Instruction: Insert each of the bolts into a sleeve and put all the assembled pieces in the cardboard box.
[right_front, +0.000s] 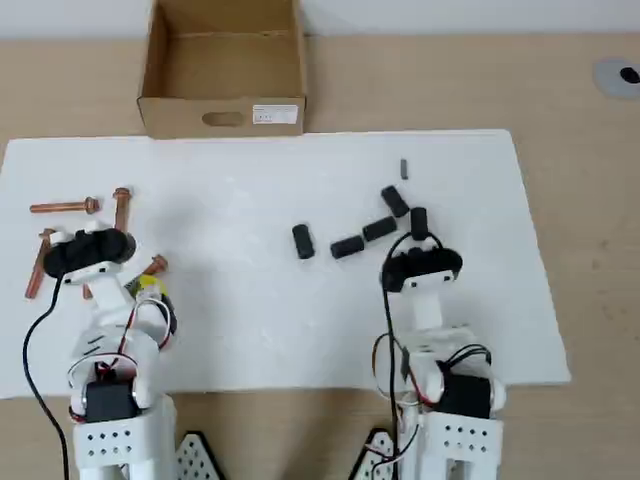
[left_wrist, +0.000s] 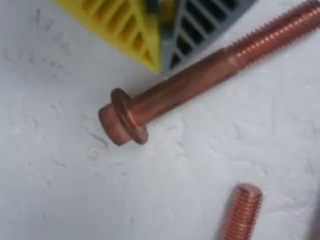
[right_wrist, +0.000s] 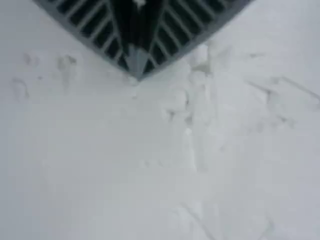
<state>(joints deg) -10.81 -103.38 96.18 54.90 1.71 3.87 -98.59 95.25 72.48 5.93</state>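
Stretching wide, a crinkled white sheet (right_front: 250, 320) lies before an open brown cardboard box (right_front: 222, 118). My left pincer (left_wrist: 160, 62), ribbed yellow-and-grey plastic, is pressed together over a copper-coloured flanged bolt (left_wrist: 165, 97); my right pincer (right_wrist: 136, 70), together too, sits near black cylindrical sleeves (right_front: 347, 246).

White left arm (right_front: 108, 345) and right arm (right_front: 432, 325), black motors, black and red cables (right_front: 30, 350), perforated bases. Left gripper (left_wrist: 160, 69) ribbed yellow and grey; right gripper (right_wrist: 136, 74) ribbed grey.
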